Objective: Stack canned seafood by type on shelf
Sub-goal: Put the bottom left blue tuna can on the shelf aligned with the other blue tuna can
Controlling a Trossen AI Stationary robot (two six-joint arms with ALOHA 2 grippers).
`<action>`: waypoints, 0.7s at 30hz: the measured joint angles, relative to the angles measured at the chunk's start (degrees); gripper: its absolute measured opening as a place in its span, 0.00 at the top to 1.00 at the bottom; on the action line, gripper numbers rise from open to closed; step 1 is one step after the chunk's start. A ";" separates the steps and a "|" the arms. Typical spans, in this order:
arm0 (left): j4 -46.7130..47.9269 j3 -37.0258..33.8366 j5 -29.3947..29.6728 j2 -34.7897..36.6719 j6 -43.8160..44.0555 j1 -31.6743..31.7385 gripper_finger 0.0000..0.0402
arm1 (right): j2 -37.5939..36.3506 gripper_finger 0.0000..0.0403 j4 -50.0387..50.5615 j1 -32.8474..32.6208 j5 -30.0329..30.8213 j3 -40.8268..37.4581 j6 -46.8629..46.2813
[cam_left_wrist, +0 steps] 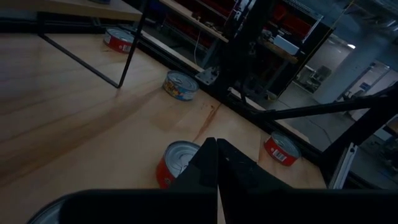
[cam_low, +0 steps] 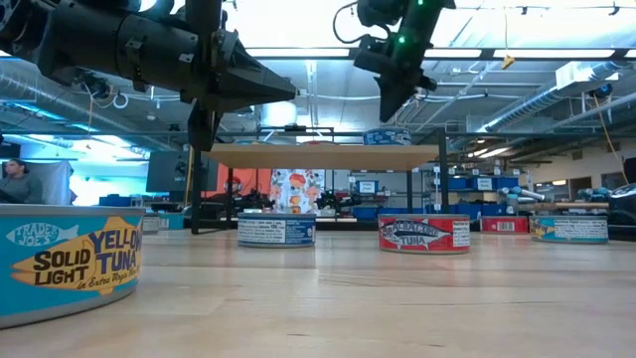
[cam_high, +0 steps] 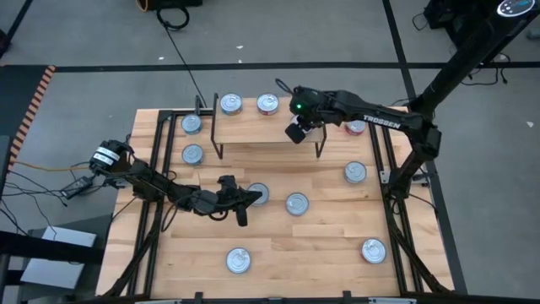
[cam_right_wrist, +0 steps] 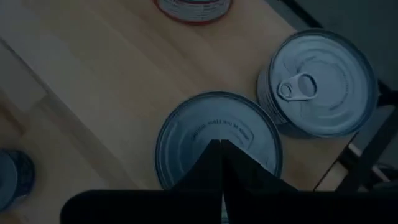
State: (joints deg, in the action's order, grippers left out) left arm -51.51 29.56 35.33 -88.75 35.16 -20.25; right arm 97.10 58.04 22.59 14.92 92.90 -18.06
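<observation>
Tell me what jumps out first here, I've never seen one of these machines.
Shiny round tins lie scattered over the wooden table, and three sit on the small raised shelf at its far side. The right gripper hangs above the shelf, and the left gripper hovers mid-table beside a tin.

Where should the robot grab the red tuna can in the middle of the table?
Grab the red can by its round side, coming straight down. It sits upright and short, with bare table around it. The shut left gripper nearby must open first.
</observation>
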 joint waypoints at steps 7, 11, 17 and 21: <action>-0.06 0.00 0.00 0.00 0.01 0.00 1.00 | 0.17 0.99 2.22 1.11 -1.51 -0.04 -0.04; -0.06 0.00 0.00 0.00 0.01 0.01 1.00 | 0.17 0.99 3.47 1.35 -1.68 -0.04 -0.15; -0.04 0.00 0.00 0.00 0.02 0.02 1.00 | 0.17 0.99 5.48 1.83 -2.79 -0.04 -0.18; -0.04 0.00 0.00 0.00 0.02 0.01 1.00 | 0.17 0.99 7.13 2.08 -2.98 -0.04 -0.11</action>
State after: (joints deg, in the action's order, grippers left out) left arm -51.55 29.56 35.33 -88.75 35.18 -20.24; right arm 97.27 65.17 24.67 11.93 92.86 -18.17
